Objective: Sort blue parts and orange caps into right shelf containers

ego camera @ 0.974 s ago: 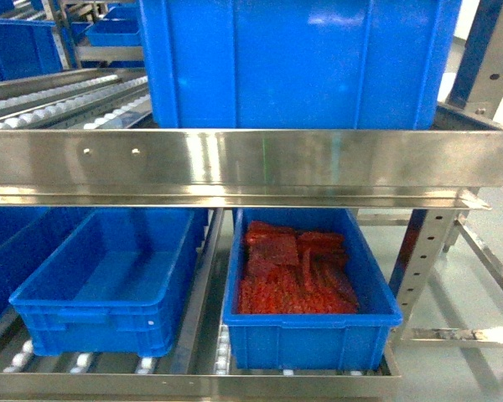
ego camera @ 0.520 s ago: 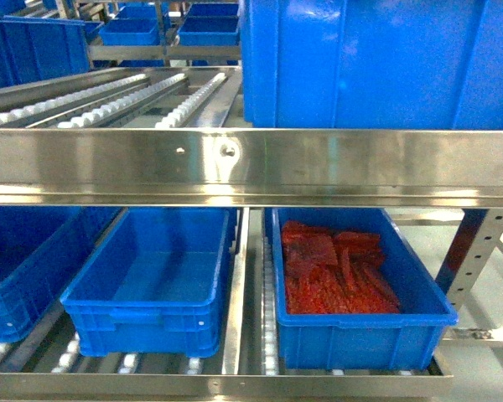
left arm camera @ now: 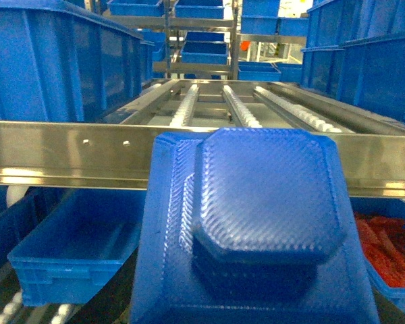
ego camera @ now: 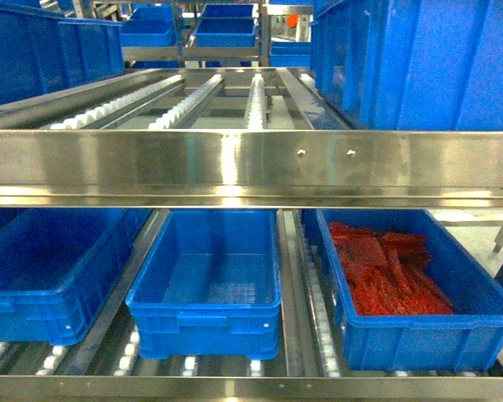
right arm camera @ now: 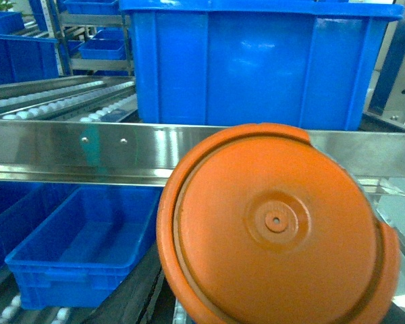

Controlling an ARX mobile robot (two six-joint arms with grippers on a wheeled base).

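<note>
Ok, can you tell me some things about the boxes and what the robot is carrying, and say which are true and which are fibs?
1. The middle bin on the lower shelf is full of red stuff. False: it is empty; the red pieces lie in the bin to its right.
2. The right wrist camera shows an orange cap close up. True.
3. The orange cap is square. False: it is round.
4. The left wrist camera shows a blue part close up. True.
5. The upper shelf has roller tracks. True.
</note>
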